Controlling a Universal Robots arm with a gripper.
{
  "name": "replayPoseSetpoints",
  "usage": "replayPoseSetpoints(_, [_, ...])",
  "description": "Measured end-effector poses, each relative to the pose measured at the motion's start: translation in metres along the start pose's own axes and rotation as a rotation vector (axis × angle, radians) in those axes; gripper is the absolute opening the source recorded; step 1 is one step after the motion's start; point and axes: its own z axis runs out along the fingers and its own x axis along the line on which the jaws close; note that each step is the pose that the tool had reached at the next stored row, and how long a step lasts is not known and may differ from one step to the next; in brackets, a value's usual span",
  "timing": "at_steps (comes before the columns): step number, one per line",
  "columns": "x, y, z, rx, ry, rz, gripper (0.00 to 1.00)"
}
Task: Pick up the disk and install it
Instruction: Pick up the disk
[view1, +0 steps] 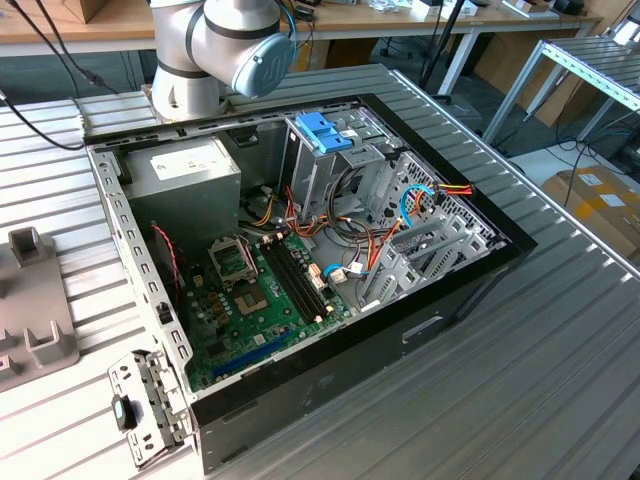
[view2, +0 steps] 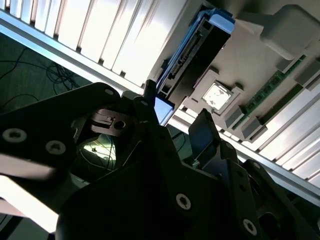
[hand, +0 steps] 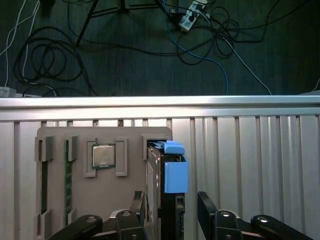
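Observation:
The disk (hand: 169, 167), a dark flat drive in a light blue carrier, stands on edge in a slot of a grey fixture tray (hand: 75, 134). In the second wrist view the disk (view2: 197, 50) runs away from me along the tray. My gripper (hand: 170, 210) is open, with one black finger on each side of the disk's near end and a small gap on both sides. The second wrist view shows the gripper (view2: 176, 111) with the carrier's blue end between the fingertips. The open computer case (view1: 470, 290) lies on the slatted table.
A processor chip (hand: 103, 156) and green memory sticks (hand: 44, 190) sit in the same tray beside the disk. Inside the case, a darker blue latch piece (view1: 322, 130) tops the metal drive cage (view1: 330, 175). Cables lie on the floor (hand: 150, 50) past the table edge.

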Motion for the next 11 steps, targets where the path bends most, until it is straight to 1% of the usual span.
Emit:
replayPoseSetpoints(3, [0.0001,0.0007,0.0027,0.0000,-0.0002,0.000,0.54])
replayPoseSetpoints(6, [0.0001,0.0043,0.0052,0.0001,-0.0006,0.000,0.54])
replayPoseSetpoints(11, [-0.0006,0.0070,0.0080,-0.0001,-0.0012,-0.001,0.54])
